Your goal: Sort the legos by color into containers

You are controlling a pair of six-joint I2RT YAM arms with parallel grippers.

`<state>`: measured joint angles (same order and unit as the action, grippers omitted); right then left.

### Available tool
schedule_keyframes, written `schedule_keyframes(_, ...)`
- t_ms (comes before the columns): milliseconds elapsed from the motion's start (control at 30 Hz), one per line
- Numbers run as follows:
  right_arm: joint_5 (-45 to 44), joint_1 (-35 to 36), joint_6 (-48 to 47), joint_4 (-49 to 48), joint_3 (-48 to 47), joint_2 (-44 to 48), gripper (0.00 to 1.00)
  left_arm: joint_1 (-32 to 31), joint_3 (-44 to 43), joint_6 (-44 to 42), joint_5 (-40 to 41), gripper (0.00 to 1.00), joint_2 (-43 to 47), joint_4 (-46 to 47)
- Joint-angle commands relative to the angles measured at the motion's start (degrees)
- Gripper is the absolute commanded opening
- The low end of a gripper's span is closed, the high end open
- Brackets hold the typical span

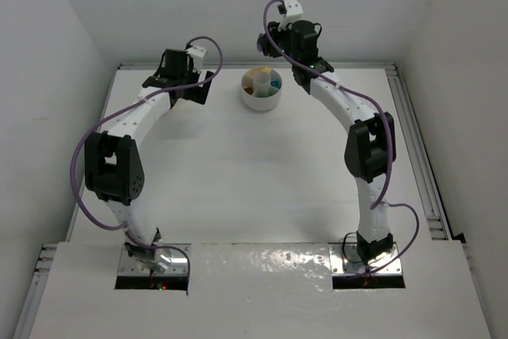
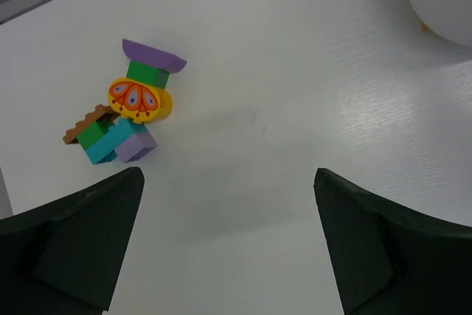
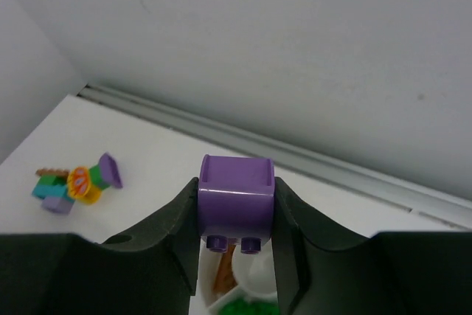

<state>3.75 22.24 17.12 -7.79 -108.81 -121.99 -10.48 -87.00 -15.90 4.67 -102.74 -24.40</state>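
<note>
My right gripper (image 3: 236,186) is shut on a purple lego (image 3: 236,206), held studs-down high over the round white dish (image 3: 259,279). An orange piece (image 3: 225,274) and green pieces (image 3: 249,306) lie in the dish's sections below it. Seen from the top, the dish (image 1: 248,101) sits at the back centre with yellow and teal inside, and the right gripper (image 1: 271,42) hangs just behind it. A small heap of legos (image 2: 127,112) in purple, green, yellow, teal and brown lies ahead and left of my open left gripper (image 2: 227,175). Nothing is between its fingers (image 2: 81,241).
The dish's rim (image 2: 442,12) shows at the upper right of the left wrist view. The same lego heap (image 3: 74,182) appears at the far left of the right wrist view. A metal rail (image 3: 310,160) and the white back wall run behind the table.
</note>
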Motion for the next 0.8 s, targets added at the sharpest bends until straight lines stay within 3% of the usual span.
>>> schedule_keyframes(0,-3.1,0.3,-3.7,-2.8,-5.5,-6.1,0.0,-0.5,1.6,1.5,2.4,1.0,4.6,2.5)
schedule_keyframes(133,-3.2,0.3,-3.0,-1.9,-8.3,-9.1,0.0,-0.1,3.1,1.9,3.4,1.0,5.7,2.0)
schedule_keyframes(400,-3.3,0.4,1.5,-3.8,-3.7,-9.8,0.0,1.3,5.0,2.5,3.3,1.0,6.5,2.1)
schedule_keyframes(767,-4.3,0.4,0.5,-3.1,1.7,-8.3,0.0,3.8,5.8,3.6,2.9,1.0,6.1,3.4)
